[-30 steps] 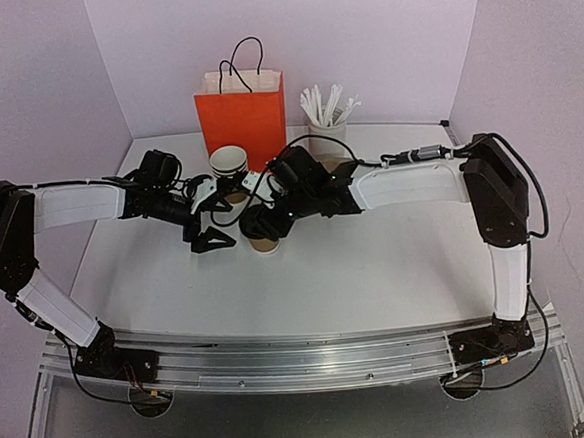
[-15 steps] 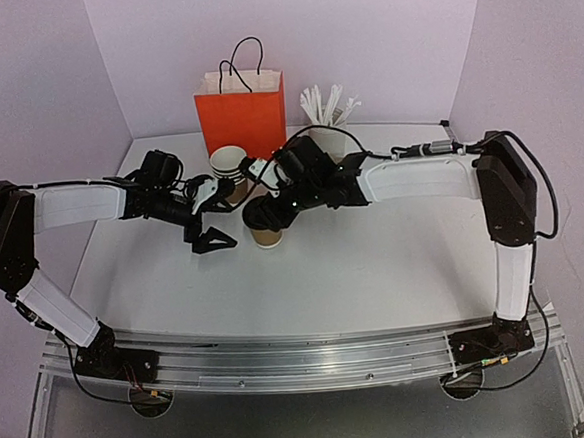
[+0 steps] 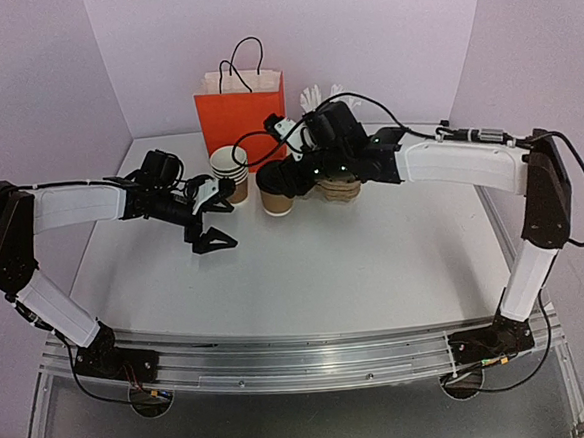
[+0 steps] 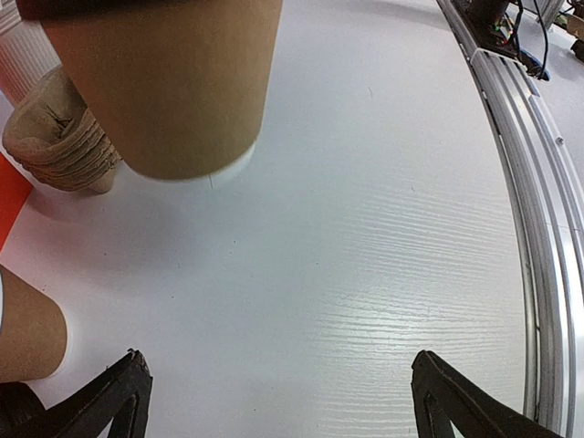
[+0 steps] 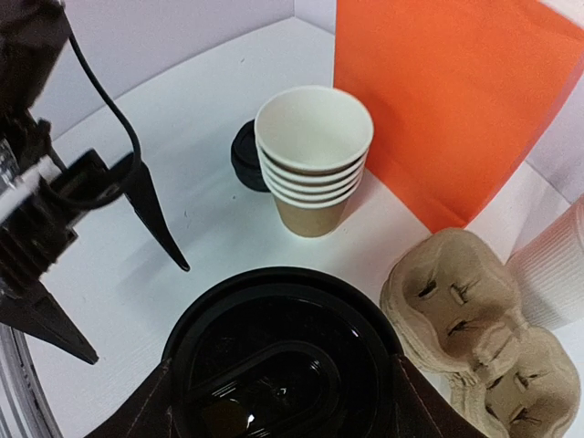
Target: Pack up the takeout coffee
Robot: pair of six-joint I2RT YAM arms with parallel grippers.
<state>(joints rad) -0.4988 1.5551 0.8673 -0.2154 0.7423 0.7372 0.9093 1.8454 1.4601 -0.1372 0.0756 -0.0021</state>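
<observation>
Currently the right gripper [image 3: 279,175] clasps the takeout coffee [image 3: 277,201] at its lid, upright against spills, near the bench's back edge by the orange bag [image 3: 242,122]. The left gripper [image 3: 217,222] gapes wide, idle.

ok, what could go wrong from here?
1. The right gripper seems to hold the coffee cup at its lid; the lid could pop off and the cup drop.
2. The cup stack and cardboard carrier sit close by; a low swing could knock them.
3. The orange bag may tip if its rim is clipped.
</observation>
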